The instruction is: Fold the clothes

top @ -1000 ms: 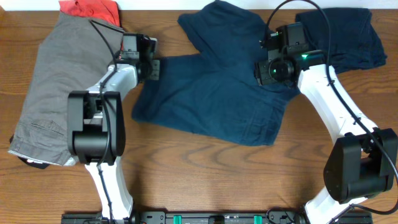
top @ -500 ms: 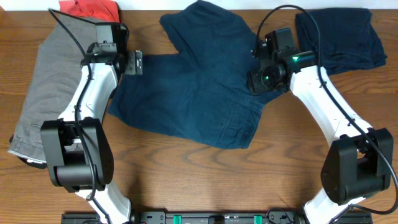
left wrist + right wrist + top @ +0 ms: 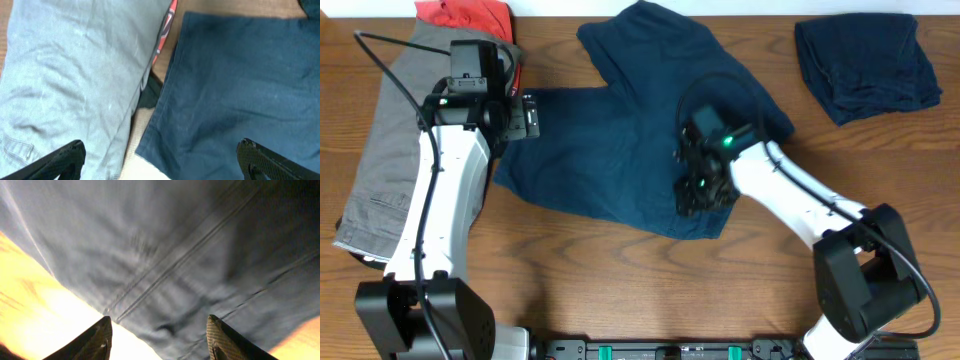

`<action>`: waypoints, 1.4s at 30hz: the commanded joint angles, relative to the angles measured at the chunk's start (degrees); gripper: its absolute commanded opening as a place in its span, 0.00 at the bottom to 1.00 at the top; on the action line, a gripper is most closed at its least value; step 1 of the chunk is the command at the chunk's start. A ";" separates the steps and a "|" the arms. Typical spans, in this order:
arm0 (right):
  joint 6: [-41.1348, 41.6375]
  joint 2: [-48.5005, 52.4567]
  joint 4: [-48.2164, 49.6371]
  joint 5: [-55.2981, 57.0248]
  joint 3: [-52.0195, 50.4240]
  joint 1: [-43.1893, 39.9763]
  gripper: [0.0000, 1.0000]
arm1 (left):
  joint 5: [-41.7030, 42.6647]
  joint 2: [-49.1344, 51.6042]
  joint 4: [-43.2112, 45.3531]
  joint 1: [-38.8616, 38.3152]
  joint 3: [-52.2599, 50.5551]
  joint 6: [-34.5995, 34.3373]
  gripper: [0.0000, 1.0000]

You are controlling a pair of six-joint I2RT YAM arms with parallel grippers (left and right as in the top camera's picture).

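**Overhead view.** The blue denim shorts (image 3: 620, 140) lie spread flat in the middle of the wooden counter (image 3: 620, 280). The grey shorts (image 3: 380, 150) lie at the far left edge, with a red piece (image 3: 465, 12) showing at their top end. A navy piece (image 3: 865, 65) sits apart at the top right. The left hand (image 3: 530, 115) is at the left edge of the denim shorts, in the gap between them and the grey shorts. The right hand (image 3: 695, 190) is over the lower right part of the denim shorts, near their hem.

**Left wrist view.** The left hand (image 3: 160, 157) is spread wide, its fingers (image 3: 65, 157) far apart with nothing between them. Below it, the grey shorts (image 3: 75, 75) fill the left side and the denim shorts (image 3: 240, 85) the right. A thin strip of the red piece (image 3: 167, 25) shows along the grey edge.

**Right wrist view (blurred).** The right hand (image 3: 160, 340) is released, its fingers (image 3: 97, 340) parted over stitched seams of the denim shorts (image 3: 175, 255). No cloth is pinched. Whether the tips touch the fabric cannot be told. The counter (image 3: 30, 305) shows at lower left.
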 commanded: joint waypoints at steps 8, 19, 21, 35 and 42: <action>6.64 0.11 -1.73 -0.42 -9.20 2.19 0.61 | -0.24 -0.15 -4.52 -0.02 0.57 -1.29 0.98; 6.93 0.11 -13.99 11.19 -10.21 -12.17 0.75 | 1.81 -0.15 -8.46 -0.02 0.57 -1.68 0.98; 4.96 0.11 -15.19 12.81 -10.21 -17.29 0.77 | 4.17 -0.09 -8.79 -0.02 0.55 -1.68 0.98; -5.18 -2.12 -14.01 6.95 1.64 -36.70 0.69 | 8.68 1.64 -2.51 -3.02 -0.02 -1.64 0.98; -5.18 -5.38 -13.53 3.37 14.84 -32.24 0.70 | 8.85 8.24 15.65 -6.45 -0.02 -1.68 0.98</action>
